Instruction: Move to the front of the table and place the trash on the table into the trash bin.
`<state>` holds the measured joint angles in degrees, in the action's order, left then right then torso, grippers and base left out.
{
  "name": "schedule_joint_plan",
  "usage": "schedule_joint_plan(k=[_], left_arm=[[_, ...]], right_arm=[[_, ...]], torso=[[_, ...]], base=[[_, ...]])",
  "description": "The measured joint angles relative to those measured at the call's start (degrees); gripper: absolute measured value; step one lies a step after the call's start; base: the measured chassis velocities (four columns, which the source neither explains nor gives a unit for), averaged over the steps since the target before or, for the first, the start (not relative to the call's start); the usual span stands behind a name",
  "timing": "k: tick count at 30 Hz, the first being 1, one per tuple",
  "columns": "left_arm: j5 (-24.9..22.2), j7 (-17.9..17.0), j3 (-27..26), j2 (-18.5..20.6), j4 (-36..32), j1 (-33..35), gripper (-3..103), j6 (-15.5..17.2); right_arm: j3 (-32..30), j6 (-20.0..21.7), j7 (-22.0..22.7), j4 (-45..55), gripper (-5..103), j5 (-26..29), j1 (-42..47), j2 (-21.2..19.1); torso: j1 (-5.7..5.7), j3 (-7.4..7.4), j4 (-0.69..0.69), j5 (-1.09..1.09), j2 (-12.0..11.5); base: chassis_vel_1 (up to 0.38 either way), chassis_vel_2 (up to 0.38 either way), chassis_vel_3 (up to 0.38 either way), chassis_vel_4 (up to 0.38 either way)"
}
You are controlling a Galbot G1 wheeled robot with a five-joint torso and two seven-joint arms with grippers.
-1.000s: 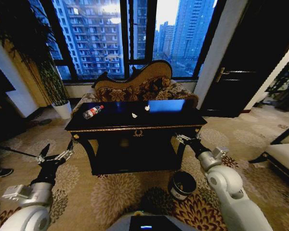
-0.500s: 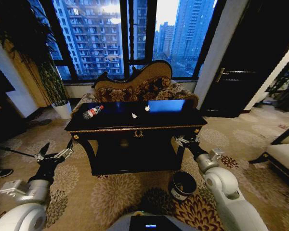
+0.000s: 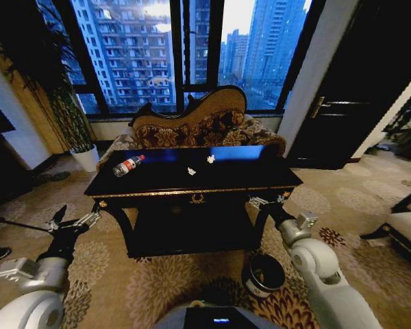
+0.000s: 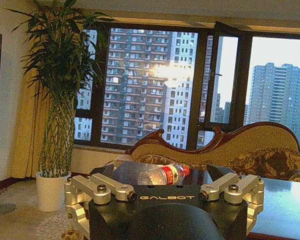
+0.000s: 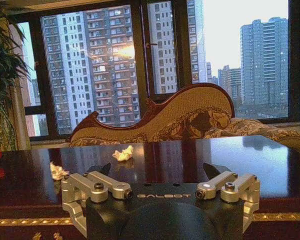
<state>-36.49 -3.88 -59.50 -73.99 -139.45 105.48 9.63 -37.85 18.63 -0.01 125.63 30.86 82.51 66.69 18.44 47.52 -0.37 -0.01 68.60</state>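
Floral-carpeted lounge: black gold-trimmed table (image 3: pixel 192 186) bearing red-labelled plastic bottle (image 3: pixel 127 165) at its left end and two crumpled white scraps (image 3: pixel 191 170) mid-top; black trash bin (image 3: pixel 262 274) on carpet front-right; left gripper (image 3: pixel 72 220) and right gripper (image 3: pixel 266 201) both spread wide, empty, flanking table front.

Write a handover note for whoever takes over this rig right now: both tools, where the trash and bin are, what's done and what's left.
Left tool: open, empty, low off the table's front left corner.
Right tool: open, empty, by the front right leg.
Glossy black gold-trimmed table stands straight ahead.
Clear plastic bottle with red label and cap lies on its side at the top's left end.
Two crumpled white scraps sit near the middle.
Round black bin stands on the carpet, front right of the table.
Done: nothing binned.
Left: pick up and bin the bottle and scraps.
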Motion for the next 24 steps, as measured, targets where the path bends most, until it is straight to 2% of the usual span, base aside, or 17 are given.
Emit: schedule_joint_plan(k=[24], left_arm=[[0.6, 0.3, 0.6, -1.5, 0.4, 0.5, 100, -0.9]], right_arm=[[-0.1, -0.4, 0.0, 0.4, 100, -0.9, 0.9, 0.1]], torso=[[-0.01, -0.01, 0.0, 0.01, 0.0]], base=[[-0.113, 0.11, 0.114, -0.11]])
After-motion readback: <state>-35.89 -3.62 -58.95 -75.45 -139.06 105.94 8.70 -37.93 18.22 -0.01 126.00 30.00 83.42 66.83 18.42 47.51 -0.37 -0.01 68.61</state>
